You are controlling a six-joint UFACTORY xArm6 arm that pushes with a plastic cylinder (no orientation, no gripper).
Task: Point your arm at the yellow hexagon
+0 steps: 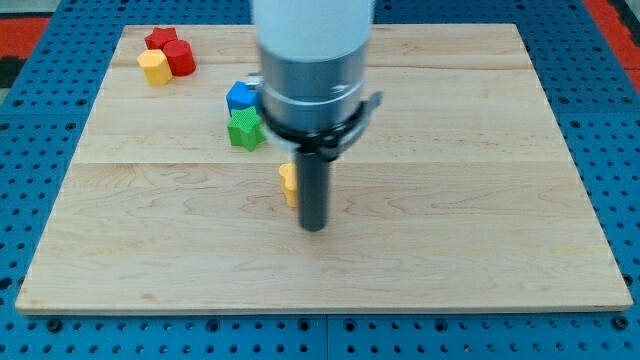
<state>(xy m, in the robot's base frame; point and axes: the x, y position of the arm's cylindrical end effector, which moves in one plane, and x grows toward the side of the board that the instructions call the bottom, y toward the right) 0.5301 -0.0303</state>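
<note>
A yellow hexagon-like block (153,67) sits near the board's top left corner, touching a red cylinder-like block (181,58), with a red star-like block (160,39) just above. My tip (314,227) rests on the board below the middle, far to the lower right of that yellow block. A second yellow block (288,184) lies just left of the rod, touching or nearly touching it. The rod hides part of this block, so I cannot tell its shape.
A blue block (241,97) and a green star (245,130) sit together up and left of my tip, beside the arm's body. The wooden board (480,220) lies on a blue perforated surface (610,150).
</note>
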